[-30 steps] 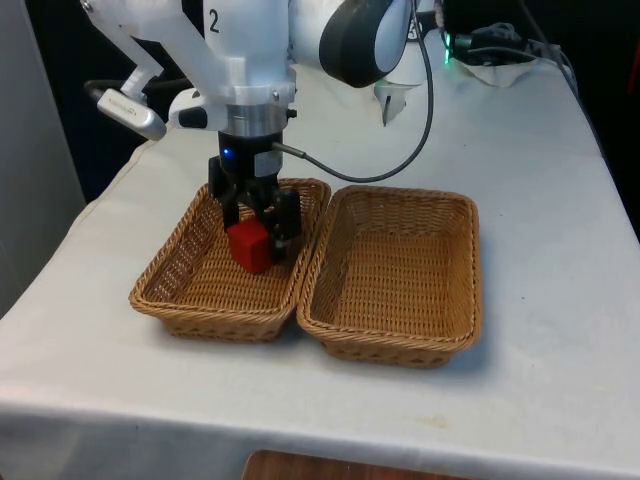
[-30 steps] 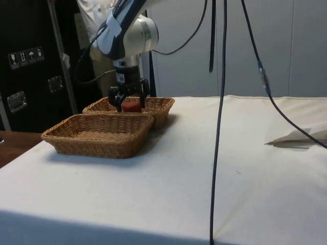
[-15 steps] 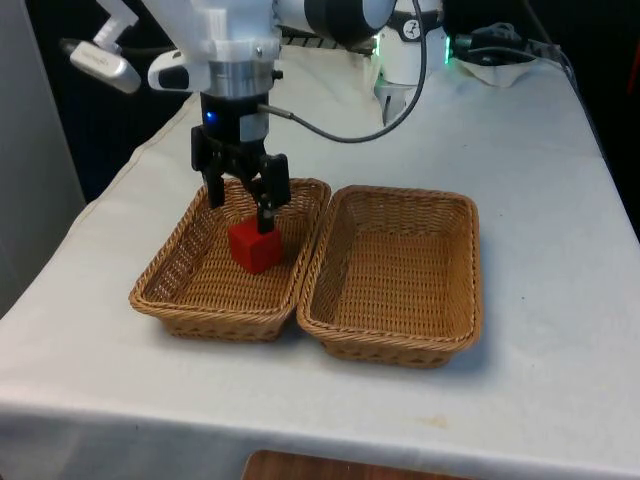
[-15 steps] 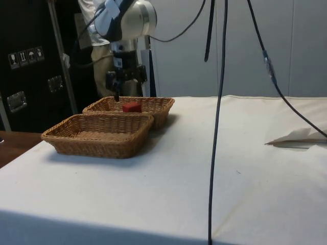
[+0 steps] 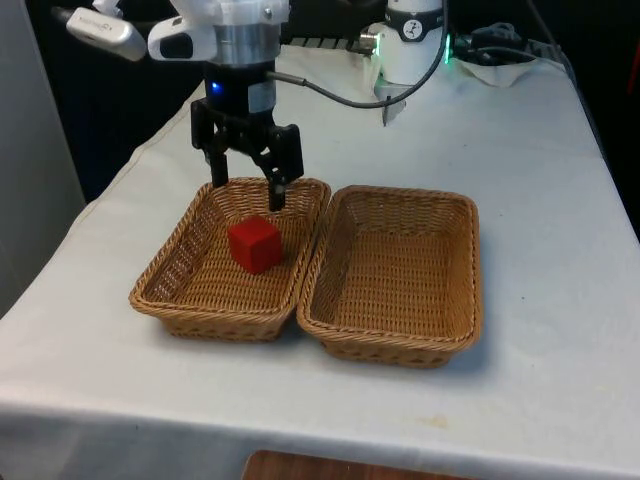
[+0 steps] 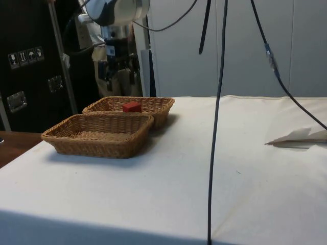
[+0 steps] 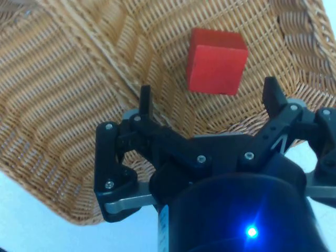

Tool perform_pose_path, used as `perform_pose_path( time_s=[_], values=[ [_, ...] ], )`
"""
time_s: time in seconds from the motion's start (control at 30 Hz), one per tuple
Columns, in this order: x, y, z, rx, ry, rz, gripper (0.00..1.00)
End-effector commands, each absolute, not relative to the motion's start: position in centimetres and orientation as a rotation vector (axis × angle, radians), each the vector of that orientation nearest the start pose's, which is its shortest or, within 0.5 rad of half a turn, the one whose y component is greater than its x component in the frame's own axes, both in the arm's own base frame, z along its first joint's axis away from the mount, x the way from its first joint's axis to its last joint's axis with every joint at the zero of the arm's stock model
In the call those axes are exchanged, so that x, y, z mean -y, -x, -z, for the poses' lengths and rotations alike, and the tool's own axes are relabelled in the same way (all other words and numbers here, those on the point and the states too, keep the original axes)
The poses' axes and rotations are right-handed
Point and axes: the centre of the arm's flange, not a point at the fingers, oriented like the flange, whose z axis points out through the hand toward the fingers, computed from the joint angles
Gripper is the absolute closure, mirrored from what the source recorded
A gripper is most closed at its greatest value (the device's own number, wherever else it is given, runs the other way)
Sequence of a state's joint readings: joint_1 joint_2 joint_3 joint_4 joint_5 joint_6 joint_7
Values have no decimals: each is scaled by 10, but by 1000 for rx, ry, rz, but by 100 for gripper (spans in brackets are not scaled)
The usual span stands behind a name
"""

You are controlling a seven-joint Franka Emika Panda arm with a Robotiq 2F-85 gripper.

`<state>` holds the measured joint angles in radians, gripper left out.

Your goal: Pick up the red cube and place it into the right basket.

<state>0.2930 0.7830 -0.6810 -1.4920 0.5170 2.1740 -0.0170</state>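
Left basket [image 5: 180, 270]: wicker, on the front view's left; holds the red cube.
Red cube [image 5: 254, 245]: sits on the left basket's floor, free of the fingers; seen in the wrist view too [image 7: 216, 61].
Gripper [image 5: 247, 188]: above the left basket's far rim, fingers spread wide, holding nothing.
Right basket [image 5: 470, 270]: touching the left basket's side.

Almost nothing to read from my station

The only signs I find are four small white stickers [image 6: 24, 57] in a row on the dark cabinet [image 6: 30, 97] in the side view. They carry black pictograms and no words. The third one looks to me like an umbrella, and the other three I cannot make out. On the baskets, the cube and the cloth I read no text or number.
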Motion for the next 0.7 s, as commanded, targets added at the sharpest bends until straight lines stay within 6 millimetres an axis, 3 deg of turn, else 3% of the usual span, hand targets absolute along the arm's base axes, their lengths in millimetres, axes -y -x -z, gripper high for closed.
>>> perform_pose_path(
  time_s=[0.0, 0.67],
  values=[
    [163, -700, -288, -756, 3087, 126, 0],
    [119, -703, -330, -646, 3126, 38, 0]
  ],
)
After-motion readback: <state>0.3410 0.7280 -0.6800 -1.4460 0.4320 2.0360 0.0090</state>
